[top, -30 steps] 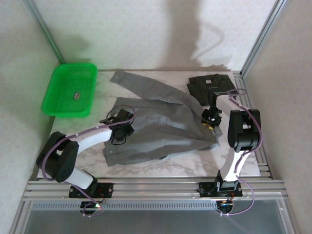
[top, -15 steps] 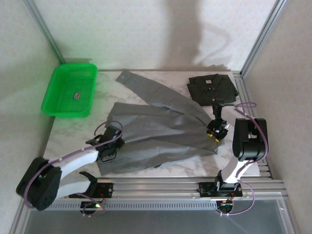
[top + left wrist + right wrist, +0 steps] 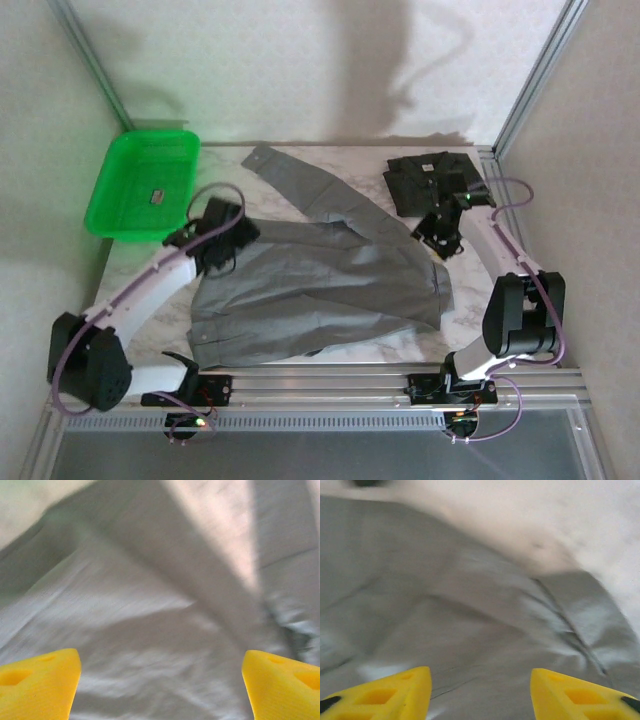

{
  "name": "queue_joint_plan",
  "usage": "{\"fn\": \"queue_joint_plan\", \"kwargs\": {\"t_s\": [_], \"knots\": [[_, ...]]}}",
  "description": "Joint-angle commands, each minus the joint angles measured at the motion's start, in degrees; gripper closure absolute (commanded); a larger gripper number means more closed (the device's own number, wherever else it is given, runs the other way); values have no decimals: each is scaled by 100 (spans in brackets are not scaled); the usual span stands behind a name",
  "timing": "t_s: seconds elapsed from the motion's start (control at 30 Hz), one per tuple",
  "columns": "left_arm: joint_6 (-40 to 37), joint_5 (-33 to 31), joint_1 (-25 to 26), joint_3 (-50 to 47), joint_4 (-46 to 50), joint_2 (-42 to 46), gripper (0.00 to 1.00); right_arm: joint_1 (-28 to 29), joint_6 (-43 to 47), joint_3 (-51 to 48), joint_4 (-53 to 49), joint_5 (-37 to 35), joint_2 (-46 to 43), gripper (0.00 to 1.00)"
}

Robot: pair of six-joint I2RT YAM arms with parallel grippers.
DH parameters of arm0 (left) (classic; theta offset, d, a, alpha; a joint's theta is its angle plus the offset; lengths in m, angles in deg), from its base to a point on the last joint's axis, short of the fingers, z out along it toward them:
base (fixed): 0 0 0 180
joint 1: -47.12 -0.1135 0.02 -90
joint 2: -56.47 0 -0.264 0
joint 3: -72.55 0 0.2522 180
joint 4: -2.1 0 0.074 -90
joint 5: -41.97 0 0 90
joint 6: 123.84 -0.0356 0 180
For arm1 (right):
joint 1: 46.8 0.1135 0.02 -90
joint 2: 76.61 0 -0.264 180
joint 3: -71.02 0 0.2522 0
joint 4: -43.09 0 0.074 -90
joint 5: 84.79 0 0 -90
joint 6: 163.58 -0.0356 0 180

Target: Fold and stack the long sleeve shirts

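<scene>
Grey shirt [image 3: 320, 290] (seemingly flat) on table [image 3: 470, 330]

I can read no text, brand, number or sign anywhere. A small dark item [image 3: 157, 197] lies in the green tray [image 3: 104, 190]; it is too small for me to tell whether it carries print. The grey shirt [image 3: 320, 290] and the charcoal shirt [image 3: 425, 180] show no legible label.

Top view: bright, diffuse light. Soft shadows fall on the back wall [image 3: 380, 60], and the tray [image 3: 145, 185] casts a green tint on the left wall [image 3: 50, 150]. Left wrist view: grey shirt [image 3: 150, 630] blurred, crossed by a pale bright band. Right wrist view: soft focus, table [image 3: 570, 520] washed out at upper right.
</scene>
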Motion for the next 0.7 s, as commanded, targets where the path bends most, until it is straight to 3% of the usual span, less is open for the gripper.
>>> {"fn": "queue_joint_plan", "kwargs": {"t_s": [0.0,0.13,0.2,0.4,0.67], "knots": [[-784,480,-304,570,209,-832,23,122,858,926,-239,330,931,53],[-838,823,-692,580,-500,-1882,53,237,1211,1761,64,693,2285,64],[-834,722,-742,597,-747,-2289,60,317,1277,2098,97,559,2795,68],[-832,377,-863,772,-926,-3031,61,348,1096,2573,244,448,3637,72],[-1005,-291,-1452,71,-770,-2711,63,341,346,2554,211,-108,3976,71]]}}
